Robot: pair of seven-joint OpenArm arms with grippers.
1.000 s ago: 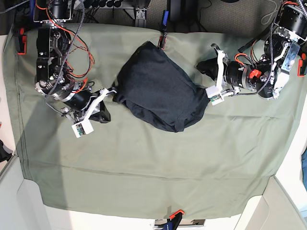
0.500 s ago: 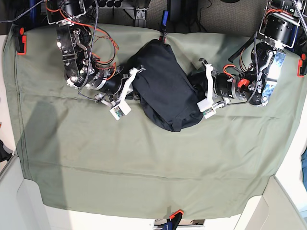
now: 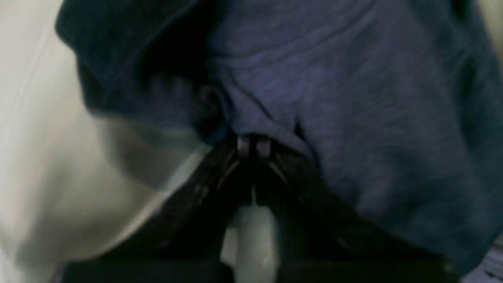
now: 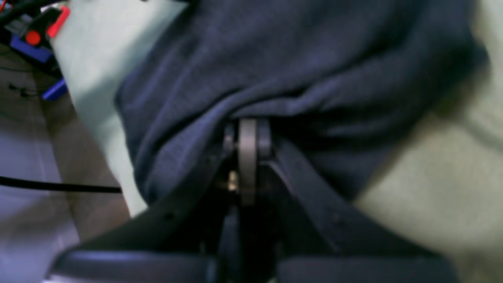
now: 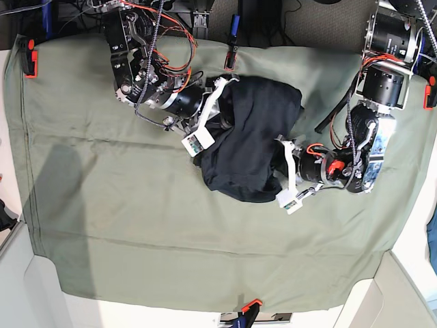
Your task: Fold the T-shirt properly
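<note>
1. Fabric in both grips: we hold the dark navy soft-knit T-shirt [image 5: 249, 147] bunched a little toward twelve o'clock of centre on the pale sage-green cloth sheet [image 5: 123, 232].
2. Our right gripper [image 4: 247, 129] has its jaws pressed fully together on a fold at the shirt's ten o'clock edge; our left gripper [image 3: 253, 145] is likewise clamped tight on cloth at its five o'clock edge.
3. We judge the two pinches sit at opposite edges so one layer can be carried over the other without the knit slipping.
4. Half a second ago the right arm gripped nearer nine o'clock and the left nearer three o'clock; both have since swung clockwise around the garment.
5. The shirt, a second ago a broad mound, is now narrower and more crumpled, its upper part near the red clamp [image 5: 229, 59] at twelve o'clock.
6. The fold looks unfinished to us.
</note>
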